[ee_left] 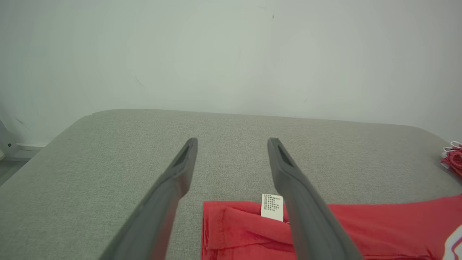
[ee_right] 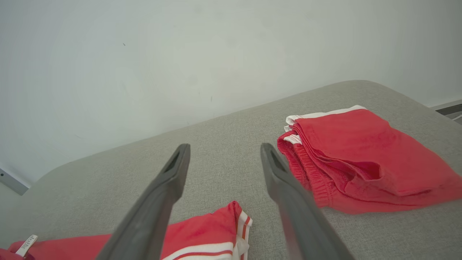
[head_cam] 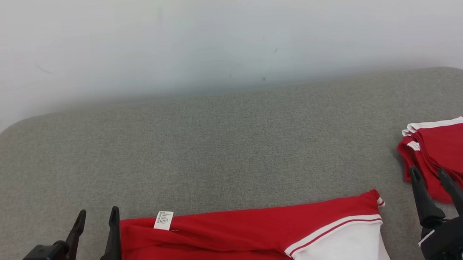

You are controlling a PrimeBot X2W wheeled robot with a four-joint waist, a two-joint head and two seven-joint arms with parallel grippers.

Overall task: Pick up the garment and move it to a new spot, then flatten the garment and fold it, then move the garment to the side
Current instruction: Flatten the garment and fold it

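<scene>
Head view: the red-and-white garment point(head_cam: 232, 239) lies along the near edge of the grey fabric-covered table point(head_cam: 233, 146). Its long axis runs left to right, with the white care label point(head_cam: 163, 220) on its left end. My left claw point(head_cam: 98, 210) stands at that left end, spread wide and empty, its inner finger right against the cloth's edge. My right claw point(head_cam: 428, 169) is just as wide and holds nothing. It sits past the garment's striped right end, in front of the folded red shorts point(head_cam: 447, 157) by the table's right edge.

Left wrist view: the label point(ee_left: 271, 207) and the garment's left corner sit low between my left fingers — the cloth is below and slightly right of the claw.

Right wrist view: the striped end of the garment point(ee_right: 202, 231) lies low between my right fingers, while the shorts point(ee_right: 361, 159) lie just beyond the right finger.

So the garment stretches between my two claws, and I judge the left one to be nearer. I think each claw should take its own end, and the right must not snag the shorts.
</scene>
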